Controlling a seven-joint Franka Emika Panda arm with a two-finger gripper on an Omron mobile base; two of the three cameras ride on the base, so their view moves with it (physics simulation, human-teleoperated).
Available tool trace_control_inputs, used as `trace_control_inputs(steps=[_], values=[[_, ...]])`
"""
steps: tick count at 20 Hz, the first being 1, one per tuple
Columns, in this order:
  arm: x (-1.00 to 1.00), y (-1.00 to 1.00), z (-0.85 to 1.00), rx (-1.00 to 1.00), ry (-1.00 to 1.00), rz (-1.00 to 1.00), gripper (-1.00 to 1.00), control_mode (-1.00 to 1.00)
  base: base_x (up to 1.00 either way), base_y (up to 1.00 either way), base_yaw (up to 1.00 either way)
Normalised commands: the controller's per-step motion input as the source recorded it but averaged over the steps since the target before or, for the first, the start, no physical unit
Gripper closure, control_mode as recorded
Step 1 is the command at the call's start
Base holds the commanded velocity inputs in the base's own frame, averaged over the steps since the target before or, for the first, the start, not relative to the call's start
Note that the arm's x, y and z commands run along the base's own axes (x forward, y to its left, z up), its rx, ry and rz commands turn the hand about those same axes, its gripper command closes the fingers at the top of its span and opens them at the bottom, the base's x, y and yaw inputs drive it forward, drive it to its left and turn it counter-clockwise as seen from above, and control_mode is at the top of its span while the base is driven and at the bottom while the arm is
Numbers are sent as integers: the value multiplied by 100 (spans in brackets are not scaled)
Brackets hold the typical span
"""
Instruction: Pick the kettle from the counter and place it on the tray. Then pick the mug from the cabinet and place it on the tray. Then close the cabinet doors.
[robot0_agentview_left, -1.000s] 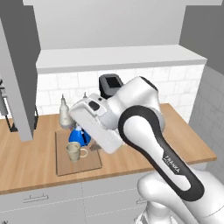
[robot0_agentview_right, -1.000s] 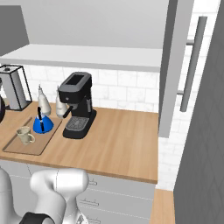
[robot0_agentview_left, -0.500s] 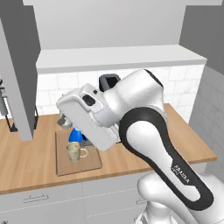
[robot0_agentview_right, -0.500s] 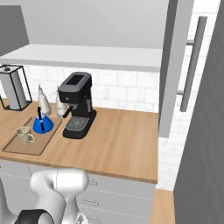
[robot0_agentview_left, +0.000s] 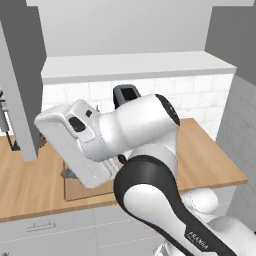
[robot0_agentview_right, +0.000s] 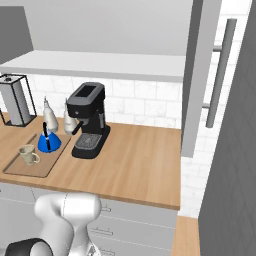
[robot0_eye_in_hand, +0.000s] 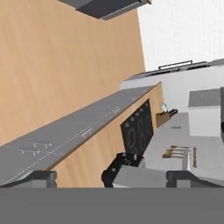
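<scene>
On the wooden table, the tray lies near the left end, with the blue kettle on its far part and the cream mug just in front of it, both upright. Two pale bottles stand behind the kettle, beside a black coffee machine. The tool is open and holds nothing (its two dark tips stand wide apart in the hand view). A grey cabinet door stands open at the right.
</scene>
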Motion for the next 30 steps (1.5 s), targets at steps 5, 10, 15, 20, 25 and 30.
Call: trace_control_inputs(steps=[5,10,15,20,25,30], values=[[-16,61,16,6,-14,-11,-100,-100,0,0,0],[9,60,19,3,0,-20,-100,-100,0,0,0],[34,64,12,0,-5,-12,-100,-100,0,0,0],[40,44,7,0,-2,-15,-100,-100,0,0,0],[62,-6,-9,0,0,-28,-100,-100,0,0,0],[50,-18,-3,0,-6,-20,-100,-100,0,0,0]])
